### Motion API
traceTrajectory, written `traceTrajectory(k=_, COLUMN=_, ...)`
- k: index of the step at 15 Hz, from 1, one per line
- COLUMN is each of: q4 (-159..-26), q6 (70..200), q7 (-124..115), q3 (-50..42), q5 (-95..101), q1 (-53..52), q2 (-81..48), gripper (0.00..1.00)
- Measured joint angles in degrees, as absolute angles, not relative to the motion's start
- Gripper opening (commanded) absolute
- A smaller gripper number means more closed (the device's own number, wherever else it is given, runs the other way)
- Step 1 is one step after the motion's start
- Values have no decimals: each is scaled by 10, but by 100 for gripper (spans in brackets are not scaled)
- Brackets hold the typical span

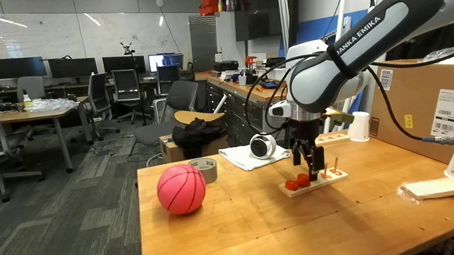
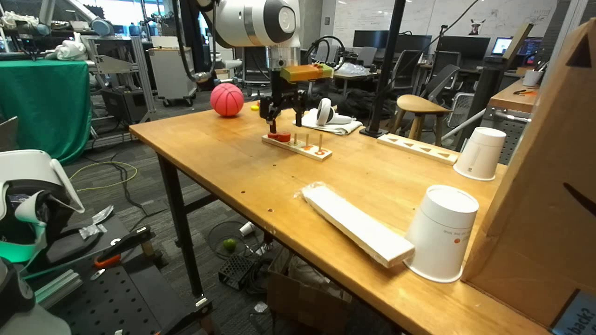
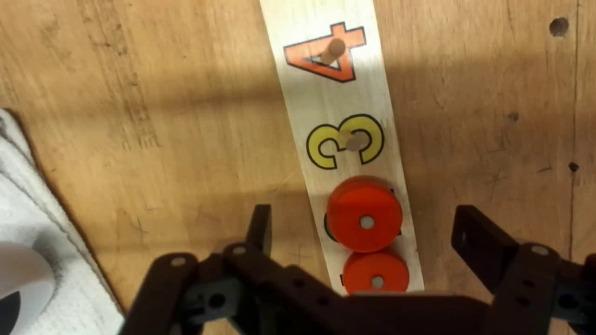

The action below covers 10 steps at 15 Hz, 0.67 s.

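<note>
Currently, the end effector (image 3: 364, 219) holds nothing, its fingers (image 3: 479, 246) spread wide, astride the numbered peg board (image 3: 344, 100); two red discs (image 3: 349, 235) sit on this board's pegs (image 3: 367, 222), so closing should be carefully centred.

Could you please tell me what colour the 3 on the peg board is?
The numeral 3 is yellow with a dark outline, clearest in the wrist view.

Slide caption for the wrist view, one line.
Open tool framing a numbered wooden peg board: two red discs threaded on it, pegs at 3 and 4 bare.
</note>
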<state>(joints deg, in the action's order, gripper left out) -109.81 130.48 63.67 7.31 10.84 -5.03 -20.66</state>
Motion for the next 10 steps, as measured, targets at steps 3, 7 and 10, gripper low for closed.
traceTrajectory(k=3, q4=-1095, q6=1311, q7=636, q3=72, q5=108, q1=-42, q2=-209, gripper=100)
traceTrajectory(k=7, q4=-1094, q6=1310, q7=634, q3=72, q5=102, q1=-32, q2=-210, gripper=100)
traceTrajectory(k=10, q4=-1094, q6=1310, q7=634, q3=75, q5=95, q1=-32, q2=-210, gripper=100)
